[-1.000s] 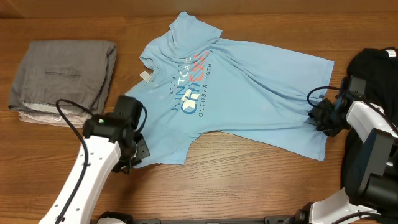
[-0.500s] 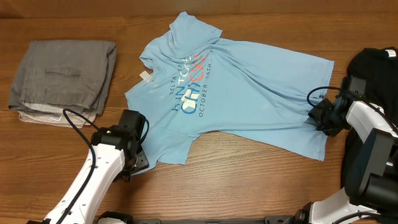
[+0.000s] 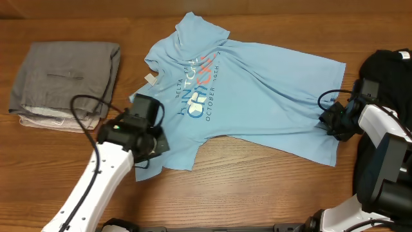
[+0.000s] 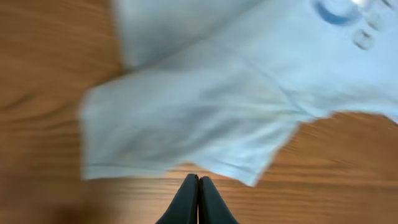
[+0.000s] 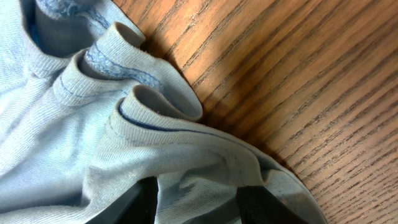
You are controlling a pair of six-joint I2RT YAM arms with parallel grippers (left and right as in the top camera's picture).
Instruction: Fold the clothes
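Overhead | T-shirt (image 3: 257, 90) at part-open right gripper (image 3: 328, 122) | left gripper (image 4: 199, 196) closed beside it

One light blue short-sleeved cotton T-shirt (image 3: 270, 84). One folded grey fabric garment (image 3: 67, 74). One paler folded cloth (image 3: 38, 121). One bulky black object (image 3: 386, 67). One wooden tabletop (image 3: 257, 187). Two black pincers: left pincer (image 4: 199, 190), right pincer (image 3: 331, 122).

White arms (image 3: 96, 187), black tool (image 4: 198, 180), looping black cables (image 3: 73, 104)
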